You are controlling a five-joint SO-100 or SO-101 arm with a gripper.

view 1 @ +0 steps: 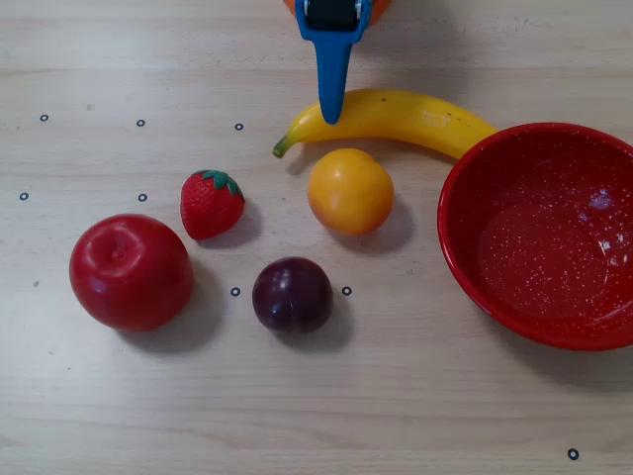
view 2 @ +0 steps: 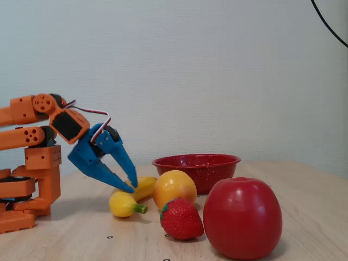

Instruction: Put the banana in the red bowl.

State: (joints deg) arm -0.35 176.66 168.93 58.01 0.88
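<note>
The yellow banana (view 1: 415,117) lies on the table at the back, its green stem tip pointing left and its other end against the rim of the red bowl (view 1: 465,233). In the fixed view the banana (view 2: 126,204) lies to the left of the other fruit and of the red bowl (view 2: 196,163). My blue gripper (view 2: 131,187) reaches down onto the banana's stem-side half. Its jaws stand a little apart with the tips at the banana's top and hold nothing. In the overhead view the gripper (view 1: 331,117) shows as one finger, the jaws stacked one above the other.
A round orange-yellow fruit (view 1: 350,191) sits just in front of the banana. A strawberry (view 1: 211,204), a red apple (view 1: 131,271) and a dark plum (view 1: 292,294) lie further to the front left. The orange arm base (view 2: 27,179) stands at the left in the fixed view.
</note>
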